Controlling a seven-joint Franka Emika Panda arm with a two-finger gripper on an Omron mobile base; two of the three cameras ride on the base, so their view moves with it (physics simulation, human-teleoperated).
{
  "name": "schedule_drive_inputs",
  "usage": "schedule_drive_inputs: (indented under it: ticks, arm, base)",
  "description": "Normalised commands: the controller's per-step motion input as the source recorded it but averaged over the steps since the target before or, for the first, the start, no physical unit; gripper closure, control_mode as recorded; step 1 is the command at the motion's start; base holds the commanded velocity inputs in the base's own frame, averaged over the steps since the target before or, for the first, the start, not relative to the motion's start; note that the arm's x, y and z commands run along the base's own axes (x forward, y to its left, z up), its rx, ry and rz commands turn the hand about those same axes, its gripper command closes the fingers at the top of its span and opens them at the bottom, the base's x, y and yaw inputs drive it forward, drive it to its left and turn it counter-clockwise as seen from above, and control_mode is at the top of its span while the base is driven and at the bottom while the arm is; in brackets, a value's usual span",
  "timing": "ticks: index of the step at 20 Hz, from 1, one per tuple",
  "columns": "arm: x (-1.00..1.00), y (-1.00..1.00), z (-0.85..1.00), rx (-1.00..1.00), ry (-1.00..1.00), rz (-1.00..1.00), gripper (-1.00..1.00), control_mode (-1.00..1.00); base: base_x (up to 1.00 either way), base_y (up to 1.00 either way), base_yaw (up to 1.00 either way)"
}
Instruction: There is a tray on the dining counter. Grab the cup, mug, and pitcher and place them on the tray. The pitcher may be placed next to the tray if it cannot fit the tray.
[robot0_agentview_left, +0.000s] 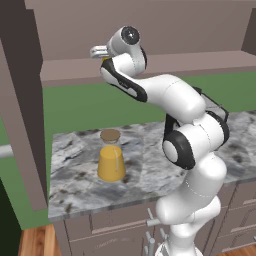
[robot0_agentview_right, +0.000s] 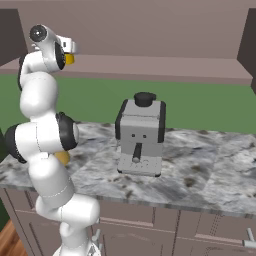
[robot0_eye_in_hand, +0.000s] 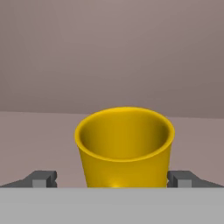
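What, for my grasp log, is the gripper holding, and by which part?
Nothing yet: the open gripper straddles the yellow mug low on its sides, with a gap at one fingertip.

I'm working in a rendered kitchen — a veined marble counter (robot0_agentview_left: 150, 170) over brown drawer fronts (robot0_agentview_right: 200, 230), a grey coffee machine (robot0_agentview_right: 140, 136) standing on it, green wall behind — with a brown shelf (robot0_agentview_right: 165, 67) running above.

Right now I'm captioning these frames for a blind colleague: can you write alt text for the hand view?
A yellow mug, open mouth facing the camera, sits between the end effector fingertips, which stand apart on either side of it without visibly touching. Behind it is a plain brownish wall above a pale pinkish-brown ledge.
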Motion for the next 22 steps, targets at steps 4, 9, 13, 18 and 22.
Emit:
schedule_drive_inputs:
  ticks: [4,9,13,18,22]
  arm:
    - [0.0,0.0,0.0,0.0,0.0,0.0,-1.0,-1.0]
    - [0.0,0.0,0.0,0.0,0.0,0.0,1.0,-1.0]
    - [0.0,0.0,0.0,0.0,0.0,0.0,1.0,-1.0]
    - [0.0,0.0,0.0,0.0,0.0,0.0,1.0,-1.0]
    - [0.0,0.0,0.0,0.0,0.0,0.0,1.0,-1.0]
  base:
    - [0.0,0.0,0.0]
    - [0.0,0.0,0.0]
    - [0.0,0.0,0.0]
    - [0.0,0.0,0.0]
    - [0.0,0.0,0.0]
